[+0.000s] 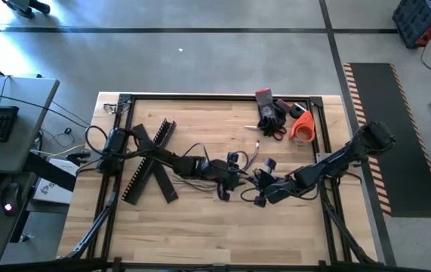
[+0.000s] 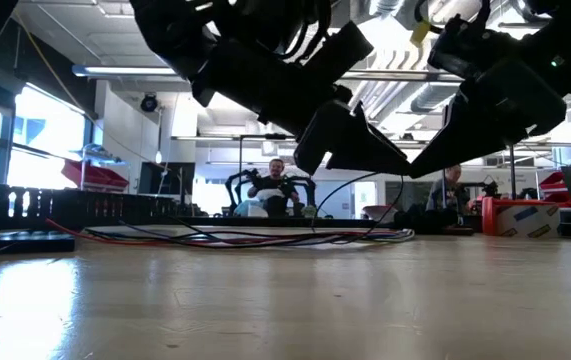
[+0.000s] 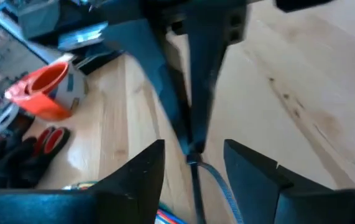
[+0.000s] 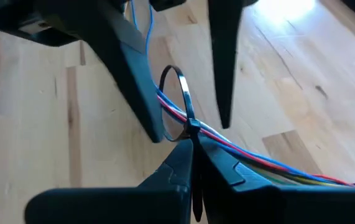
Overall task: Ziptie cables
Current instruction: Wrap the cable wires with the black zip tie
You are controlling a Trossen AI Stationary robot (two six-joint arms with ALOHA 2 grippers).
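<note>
Right end effector point(image 4: 193, 163) grips the ziptie point(image 4: 182, 102) looped around the cables point(image 4: 252, 155); left end effector point(image 3: 193, 163), open, waits opposite. A slipping tail would leave the loop loose.

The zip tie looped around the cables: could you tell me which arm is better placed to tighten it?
Probably the right: the right gripper is shut on the zip tie around the cables, while the left gripper is open.

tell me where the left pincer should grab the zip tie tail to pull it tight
Grip the free tail just behind the head, coming from the side away from the loop. The loop already rings the cables; the tail sticks straight out between the right pincer fingers.
</note>
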